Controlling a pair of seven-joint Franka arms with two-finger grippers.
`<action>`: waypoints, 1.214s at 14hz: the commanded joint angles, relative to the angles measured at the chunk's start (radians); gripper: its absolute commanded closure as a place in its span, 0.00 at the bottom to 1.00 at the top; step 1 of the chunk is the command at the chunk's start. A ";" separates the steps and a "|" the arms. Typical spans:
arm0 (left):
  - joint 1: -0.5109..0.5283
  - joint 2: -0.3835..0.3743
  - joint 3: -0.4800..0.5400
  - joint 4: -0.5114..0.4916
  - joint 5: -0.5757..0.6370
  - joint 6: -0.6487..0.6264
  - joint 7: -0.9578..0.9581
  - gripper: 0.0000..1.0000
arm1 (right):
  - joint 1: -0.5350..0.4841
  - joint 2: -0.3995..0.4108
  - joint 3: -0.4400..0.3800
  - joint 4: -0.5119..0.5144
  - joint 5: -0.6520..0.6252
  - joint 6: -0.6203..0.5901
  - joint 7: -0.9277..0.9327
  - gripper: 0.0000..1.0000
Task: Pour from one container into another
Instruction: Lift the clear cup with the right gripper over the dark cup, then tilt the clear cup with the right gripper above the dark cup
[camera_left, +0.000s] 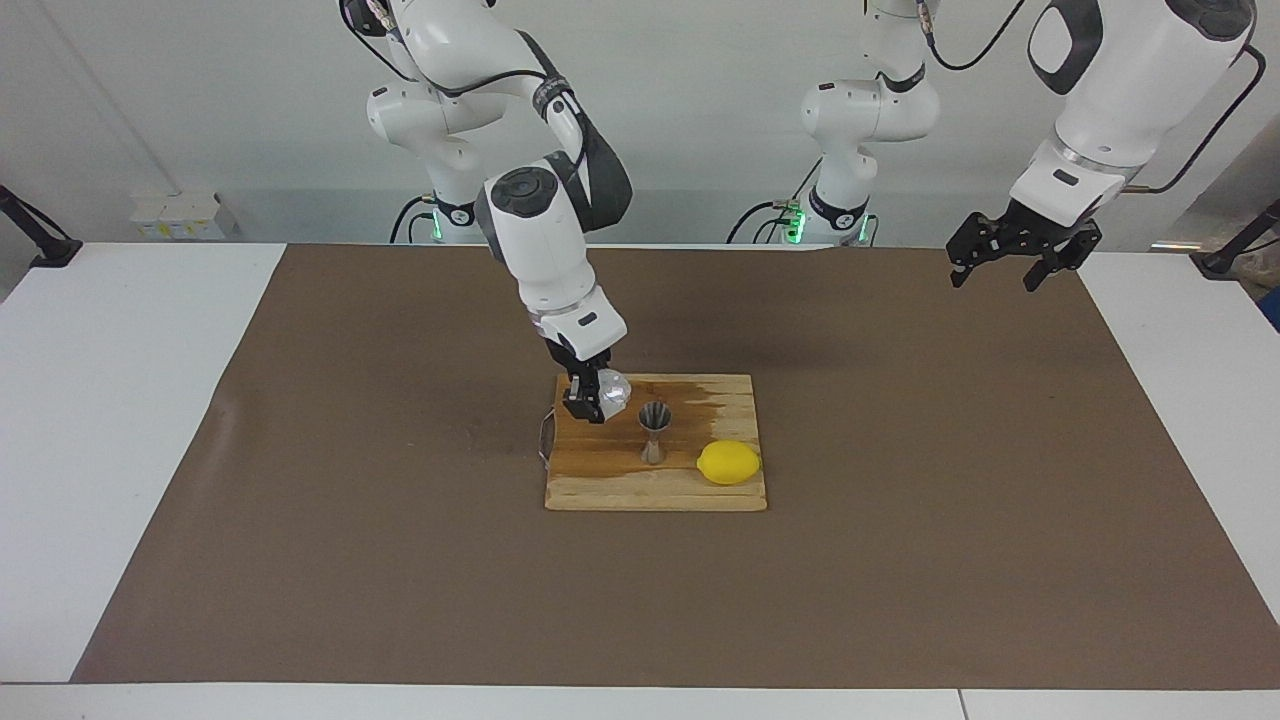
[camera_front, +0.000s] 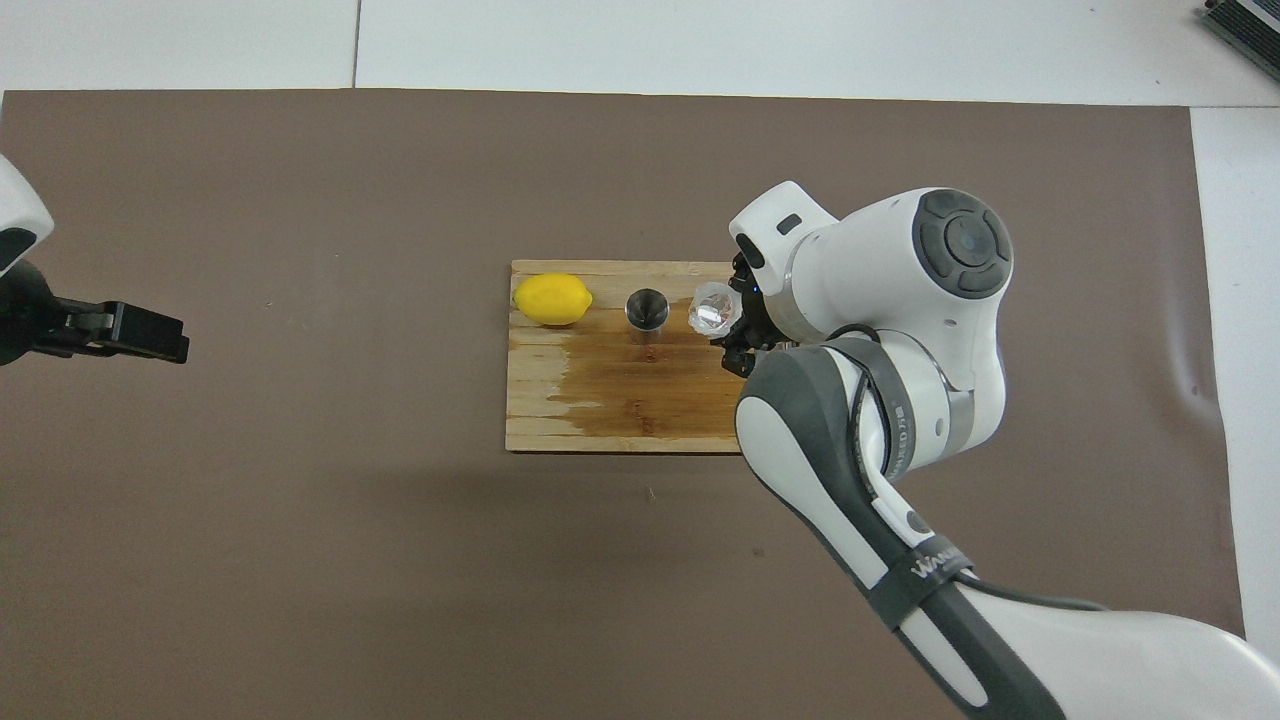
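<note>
The right gripper (camera_left: 590, 400) clasps the translucent cup (camera_left: 612, 392), tipped just beside the jigger (camera_left: 654, 431) on the cutting board (camera_left: 600, 490), presumably to pour; the left gripper (camera_left: 1020, 255) waits spread, well apart.

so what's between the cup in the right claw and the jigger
Nothing: only a short bare stretch of wet cutting board separates the cup from the jigger, clearest in the overhead view.

A cup (camera_front: 713, 307) is held tilted in the right gripper (camera_front: 728, 325) over a wet wooden board (camera_front: 640, 400), just beside a steel jigger (camera_front: 647, 308). A lemon (camera_front: 552, 299) is seen on the board. The left gripper (camera_front: 125, 331) is held over the table (camera_front: 300, 500).
</note>
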 joint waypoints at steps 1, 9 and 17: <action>0.008 -0.021 -0.006 -0.025 0.019 0.009 0.008 0.00 | 0.010 0.010 -0.001 0.025 -0.031 0.014 0.042 1.00; 0.008 -0.021 -0.006 -0.025 0.019 0.009 0.008 0.00 | 0.034 0.012 -0.001 0.025 -0.184 0.043 0.091 1.00; 0.008 -0.021 -0.006 -0.025 0.019 0.009 0.008 0.00 | 0.070 0.010 -0.001 0.006 -0.304 0.089 0.126 1.00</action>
